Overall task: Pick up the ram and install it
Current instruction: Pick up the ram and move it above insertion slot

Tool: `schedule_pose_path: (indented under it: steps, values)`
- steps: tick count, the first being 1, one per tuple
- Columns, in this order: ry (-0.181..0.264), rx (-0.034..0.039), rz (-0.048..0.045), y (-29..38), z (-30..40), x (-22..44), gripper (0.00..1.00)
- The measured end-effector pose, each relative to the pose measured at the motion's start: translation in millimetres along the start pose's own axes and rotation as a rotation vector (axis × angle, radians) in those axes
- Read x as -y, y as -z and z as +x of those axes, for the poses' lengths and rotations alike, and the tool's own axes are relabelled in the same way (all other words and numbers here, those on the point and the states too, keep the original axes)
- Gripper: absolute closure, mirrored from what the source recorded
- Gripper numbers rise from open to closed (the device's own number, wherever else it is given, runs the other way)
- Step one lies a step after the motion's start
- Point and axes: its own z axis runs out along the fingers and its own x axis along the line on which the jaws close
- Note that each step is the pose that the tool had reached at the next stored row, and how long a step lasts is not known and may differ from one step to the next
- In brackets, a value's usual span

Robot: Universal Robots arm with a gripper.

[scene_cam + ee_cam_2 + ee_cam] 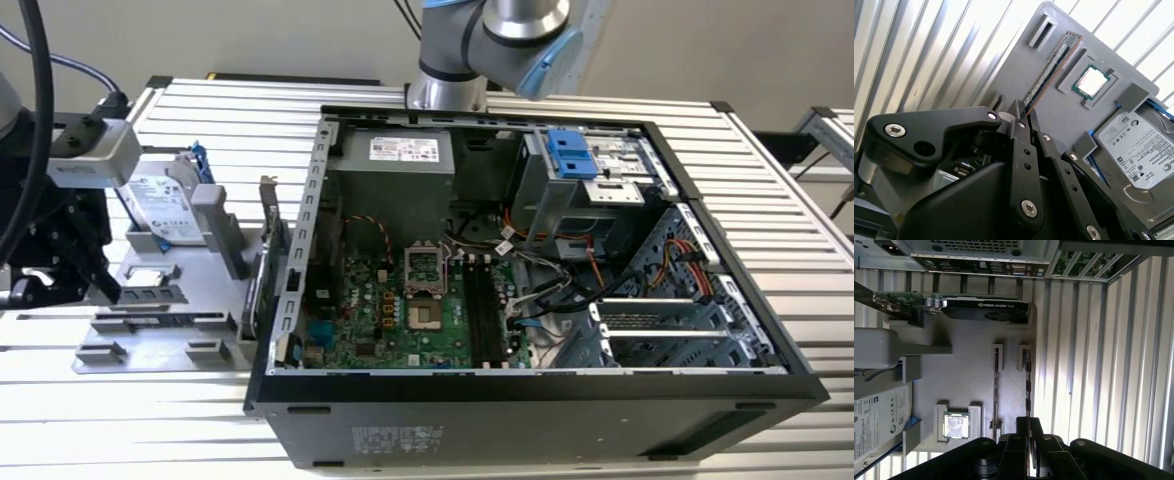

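We see the ram (1051, 70), a thin stick, lifted clear of the grey holder (1064, 117). The end effector (1024, 112) is drawn narrow, its fingers (1018, 135) either side of the ram's near end, seemingly clamped on it. A processor chip (1092, 81) and hard drive (1139, 150) sit alongside. The open computer case (534, 250) lies nearby on the tabletop (160, 420).

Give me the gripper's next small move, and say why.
Probably a short, steady carry towards the ram slot in the open case. The gripper sits at the near end of the ram, which hangs clear of its holder above the grey tray with the processor chip. A sideways move would likely not bind it.
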Motion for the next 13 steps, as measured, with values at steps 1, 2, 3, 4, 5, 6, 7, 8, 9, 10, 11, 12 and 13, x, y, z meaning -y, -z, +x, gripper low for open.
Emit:
schedule_pose_path:
  steps: [1, 2, 3, 4, 5, 6, 7, 8, 9, 10, 11, 12, 13]
  values:
    - [0.000, 0.0002, 0.0000, 0.8, 0.0, 0.0, 1.00]
    - [0.000, 0.0003, -0.0001, 1.4, 0.0, 0.0, 1.00]
    - [0.000, 0.0004, -0.0001, 2.2, 0.0, 0.0, 1.00]
    - [0.000, 0.0004, -0.0001, 3.1, 0.0, 0.0, 1.00]
    - [0.000, 0.0005, 0.0000, 3.9, 0.0, -0.1, 1.00]
    - [0.000, 0.0005, -0.0001, 4.6, 0.0, -0.1, 1.00]
    - [0.000, 0.0005, -0.0001, 5.4, 0.0, -0.1, 1.00]
    - [0.000, 0.0005, -0.0001, 6.1, 0.0, -0.1, 1.00]
    - [-0.001, 0.0005, -0.0002, 6.7, 0.0, -0.1, 1.00]
    - [-0.001, 0.0004, -0.0002, 7.1, 0.0, -0.1, 1.00]
    - [-0.001, 0.0005, -0.0002, 7.6, 0.0, -0.1, 1.00]
    - [-0.001, 0.0006, -0.0001, 8.1, 0.0, -0.1, 1.00]
    - [-0.001, 0.0005, -0.0001, 8.5, 0.0, -0.1, 1.00]
